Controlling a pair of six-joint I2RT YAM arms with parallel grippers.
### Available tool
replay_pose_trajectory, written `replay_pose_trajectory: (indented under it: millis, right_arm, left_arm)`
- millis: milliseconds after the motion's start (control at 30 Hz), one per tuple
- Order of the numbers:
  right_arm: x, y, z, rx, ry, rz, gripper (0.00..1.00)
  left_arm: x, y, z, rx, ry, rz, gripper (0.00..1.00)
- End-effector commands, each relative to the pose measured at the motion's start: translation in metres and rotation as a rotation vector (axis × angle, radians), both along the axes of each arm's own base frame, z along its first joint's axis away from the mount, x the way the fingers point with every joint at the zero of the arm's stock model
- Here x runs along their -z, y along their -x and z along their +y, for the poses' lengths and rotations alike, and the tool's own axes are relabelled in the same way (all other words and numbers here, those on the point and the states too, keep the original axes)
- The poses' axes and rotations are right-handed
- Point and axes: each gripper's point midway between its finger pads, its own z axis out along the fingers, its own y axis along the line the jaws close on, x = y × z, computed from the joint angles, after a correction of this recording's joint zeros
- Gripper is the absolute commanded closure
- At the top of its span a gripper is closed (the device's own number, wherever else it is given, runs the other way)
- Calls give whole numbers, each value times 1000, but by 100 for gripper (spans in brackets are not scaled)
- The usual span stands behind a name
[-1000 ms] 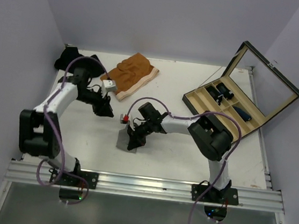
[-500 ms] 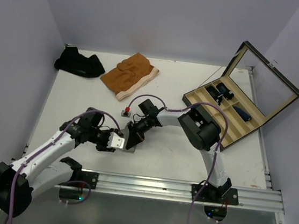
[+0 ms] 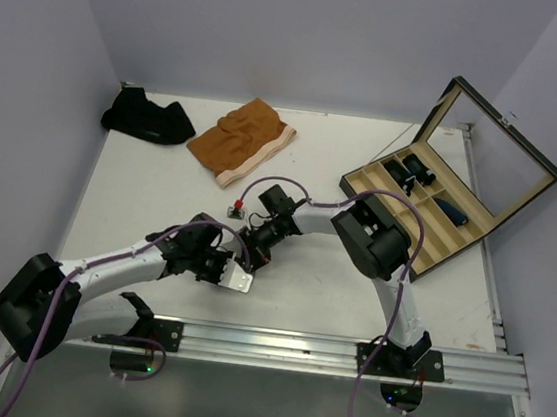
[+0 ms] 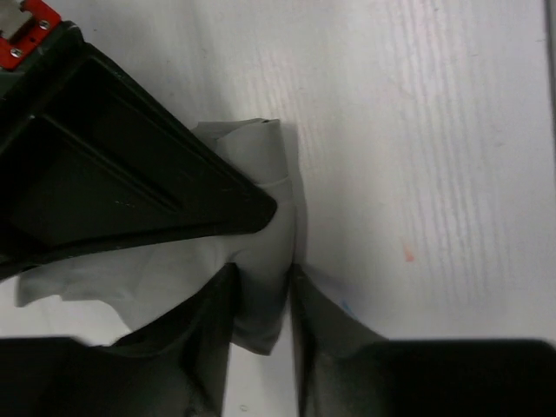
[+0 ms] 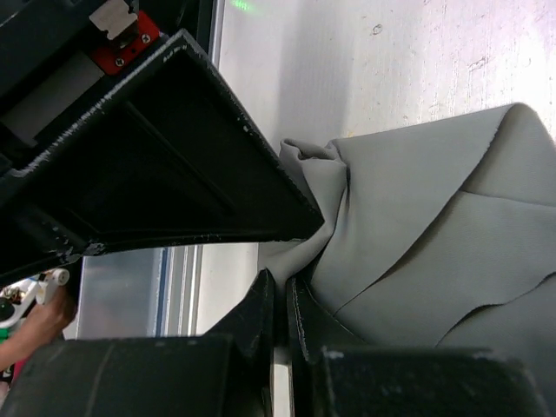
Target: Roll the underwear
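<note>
— My left gripper [image 4: 262,274] has a fold of the light grey briefs [image 5: 434,234] between its fingers. The cloth fills the gap and touches both of them, and it is still closing on that fold.
— And the other one?
— My right gripper [image 5: 281,282] has its fingers pressed all but together. The cloth's edge runs in at their tips, so I read that as a pinch, though the tips hide the contact itself.
— What is hard to see?
— From above, both grippers cover the grey briefs almost wholly, so their outline is lost. Each wrist view is half blocked by the other gripper's black body, and the cloth is cut off at the frame edges.
— Where does it all lie?
— The grey briefs are on the table [image 3: 330,285], left of the wooden box [image 3: 372,179] and nearer my bases than it. The rust-orange briefs [image 3: 241,141] lie further left of the box. The black briefs [image 3: 148,118] are heaped furthest left of it. The dark rolls [image 3: 414,170] in the box's compartments are too small to identify.
</note>
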Motion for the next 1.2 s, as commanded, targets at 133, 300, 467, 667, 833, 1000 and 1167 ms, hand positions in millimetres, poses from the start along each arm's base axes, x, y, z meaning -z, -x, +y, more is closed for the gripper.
replay_pose_trajectory:
  millis: [133, 300, 467, 667, 833, 1000, 1167]
  right_arm:
    - [42, -10, -27, 39, 194, -87, 79]
    - [-10, -69, -37, 172, 176, -227, 47]
    - [-77, -141, -69, 355, 143, -430, 36]
    - [-158, -193, -114, 482, 244, -796, 39]
    - [-205, -230, -154, 730, 299, -881, 26]
    - [-230, -210, -185, 673, 204, -826, 1]
    - [-213, -135, -173, 426, 75, -787, 9]
  left_arm:
    - [11, -4, 2, 9, -75, -17, 93]
    - [17, 17, 17, 32, -159, 91, 100]
    - [20, 31, 23, 24, -207, 193, 100]
    - [24, 41, 24, 18, -276, 335, 100]
    - [26, 35, 15, -4, -283, 490, 100]
    - [30, 18, 9, -78, -272, 664, 100]
    - [37, 7, -6, -131, -257, 847, 100]
